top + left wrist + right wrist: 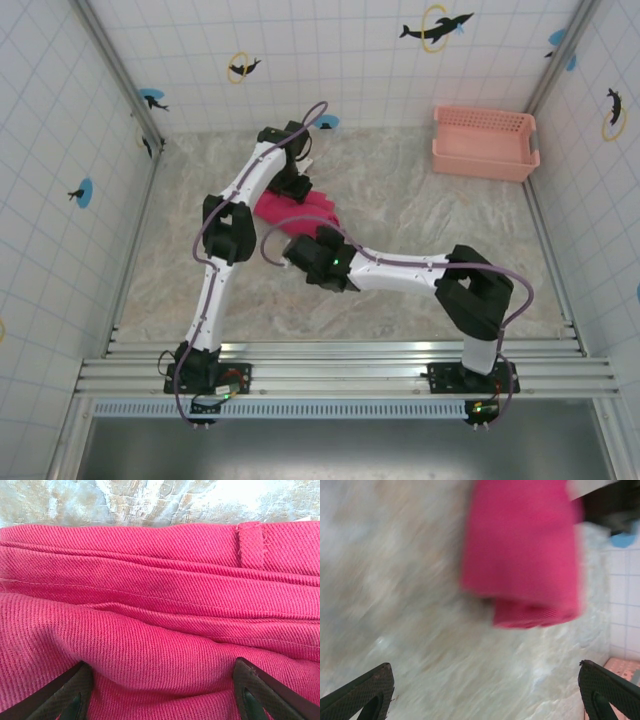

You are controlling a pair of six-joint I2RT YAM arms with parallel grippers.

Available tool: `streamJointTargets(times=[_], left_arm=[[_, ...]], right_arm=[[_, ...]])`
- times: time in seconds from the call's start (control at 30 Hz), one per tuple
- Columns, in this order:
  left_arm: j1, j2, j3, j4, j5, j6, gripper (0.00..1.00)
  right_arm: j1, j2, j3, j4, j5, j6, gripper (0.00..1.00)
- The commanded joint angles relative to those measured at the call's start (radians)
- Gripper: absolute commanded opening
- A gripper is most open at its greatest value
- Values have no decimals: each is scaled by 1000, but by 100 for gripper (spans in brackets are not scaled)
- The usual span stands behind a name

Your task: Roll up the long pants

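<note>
The long pants (297, 207) lie as a compact, layered bundle near the middle of the table (420, 220), with the pink basket (480, 162) well apart at two o'clock in the overhead view. I judge the rolling to be nearly finished, at the tightening or finishing step.

The left gripper (161, 662) sits right on the bundle. Its fingers (75, 685) are well apart and cloth bulges between them, but I cannot tell whether they pinch it or only straddle it.

The right gripper (484, 664) is spread wide and holds nothing. In its blurred wrist view the roll (525, 555) is at one o'clock, not touching.

The next move probably calls for the right hand to steady the free end so the roll does not spring open.
</note>
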Motion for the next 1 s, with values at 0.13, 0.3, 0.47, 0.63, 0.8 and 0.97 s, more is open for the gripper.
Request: streamJointTargets(times=[0.13, 0.3, 0.47, 0.63, 0.8, 0.97], left_arm=[[-6, 131, -54, -59, 122, 27, 74], [-4, 134, -52, -78, 122, 64, 74], [-4, 139, -48, -102, 121, 77, 74], [-3, 137, -48, -125, 113, 98, 74], [-3, 133, -47, -143, 113, 115, 74], [-3, 131, -50, -162, 110, 132, 74]], right_arm=[[91, 122, -43, 179, 120, -106, 98], [101, 204, 6, 245, 181, -162, 98], [64, 323, 104, 271, 210, -199, 98], [-5, 425, 224, 214, 181, -153, 98], [-70, 529, 369, 104, 191, -103, 98], [-122, 585, 462, 37, 155, -91, 99]])
